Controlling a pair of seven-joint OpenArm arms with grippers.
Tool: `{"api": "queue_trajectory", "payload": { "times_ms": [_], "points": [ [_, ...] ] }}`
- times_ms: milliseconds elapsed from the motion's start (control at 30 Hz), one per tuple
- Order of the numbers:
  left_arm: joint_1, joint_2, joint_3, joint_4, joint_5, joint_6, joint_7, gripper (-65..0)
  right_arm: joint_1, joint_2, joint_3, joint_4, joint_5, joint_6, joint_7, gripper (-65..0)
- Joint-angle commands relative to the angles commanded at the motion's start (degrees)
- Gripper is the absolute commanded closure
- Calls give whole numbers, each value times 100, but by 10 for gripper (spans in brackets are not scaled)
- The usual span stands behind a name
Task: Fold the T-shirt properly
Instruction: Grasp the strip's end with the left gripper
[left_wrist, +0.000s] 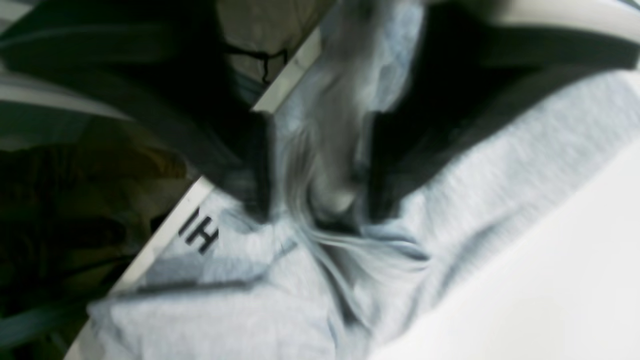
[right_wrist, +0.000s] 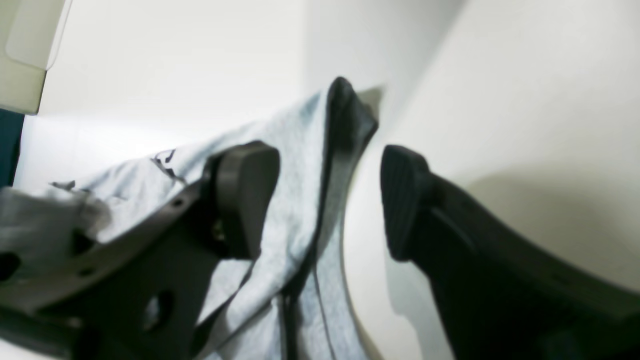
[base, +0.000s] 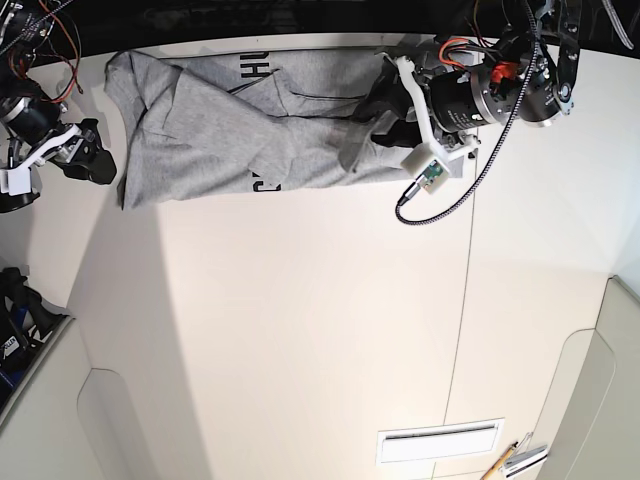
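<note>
Your left gripper (left_wrist: 320, 165) fingers clamp bunched T-shirt (base: 250, 130); right gripper (right_wrist: 320, 200) fingers stand apart, empty. Dragging one-handed risks deeper creasing across the surface (base: 320, 320)

My base view looks straight down on the table (base: 300, 330) — both wrist cameras sit close, sharing the T-shirt (base: 250, 130).

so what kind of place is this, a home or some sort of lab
Most likely a robotics lab bench, not a home: a bare white table with two robot arms mounted at its far edge, exposed wiring by the left gripper, and one heather-grey cotton T-shirt laid out as test material.
</note>
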Motion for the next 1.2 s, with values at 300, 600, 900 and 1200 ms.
{"api": "queue_trajectory", "payload": {
  "times_ms": [300, 600, 900, 1200],
  "points": [
    [0, 393, 4, -39, -350, 4, -76, -393, -63, 28, -2, -7, 7, 2, -216, -361],
    [2, 393, -605, -39, -339, 66, -74, -393, -595, 173, -31, -17, 245, 87, -317, -454],
    [7, 393, -1843, -39, -538, 63, 72, -393, -564, 175, -461, -175, 586, 155, -492, -454],
    [216, 393, -2363, -39, -649, 63, 330, -393, -564, 173, -1394, -424, 44, 155, -125, -453]
  ]
}}
